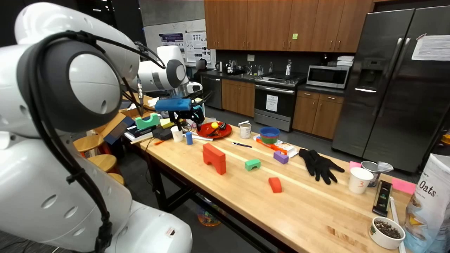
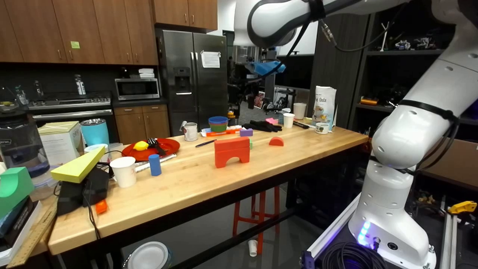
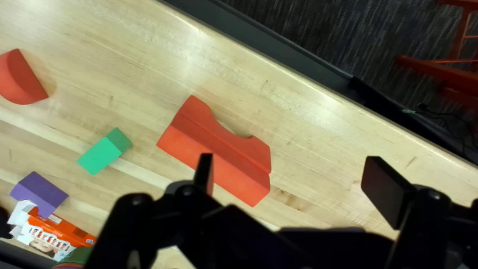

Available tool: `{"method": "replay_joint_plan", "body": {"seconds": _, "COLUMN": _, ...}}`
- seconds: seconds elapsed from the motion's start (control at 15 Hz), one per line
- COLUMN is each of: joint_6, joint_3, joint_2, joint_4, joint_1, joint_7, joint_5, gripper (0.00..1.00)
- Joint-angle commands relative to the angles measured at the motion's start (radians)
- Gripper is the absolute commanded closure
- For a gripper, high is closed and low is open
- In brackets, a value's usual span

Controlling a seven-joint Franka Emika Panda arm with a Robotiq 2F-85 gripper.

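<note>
My gripper is open and empty, high above the wooden table; it also shows in an exterior view. In the wrist view, its left finger overlaps a red arch block with a flat red block on top. This stack stands upright in both exterior views. A small green arch block lies near it, partly hidden behind the stack in an exterior view. A purple block and a red half-round block lie farther off.
A blue cylinder, a paper cup and a red plate with a lemon and fork stand at one end. Stacked bowls, black gloves, a numbered cup and an oats bag stand beyond the blocks.
</note>
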Motion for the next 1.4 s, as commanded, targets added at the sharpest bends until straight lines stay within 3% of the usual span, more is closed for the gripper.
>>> {"method": "replay_joint_plan", "body": {"seconds": 0.0, "joint_6": -0.003, "joint_3": -0.015, "joint_2": 0.003, "joint_4": 0.003, "joint_1": 0.018, "joint_7": 0.007, "joint_5": -0.008, "gripper": 0.00}}
{"method": "replay_joint_plan", "body": {"seconds": 1.33, "joint_6": 0.021, "joint_3": -0.023, "joint_2": -0.013, "joint_4": -0.025, "joint_1": 0.018, "joint_7": 0.011, "joint_5": 0.008, "gripper": 0.00}}
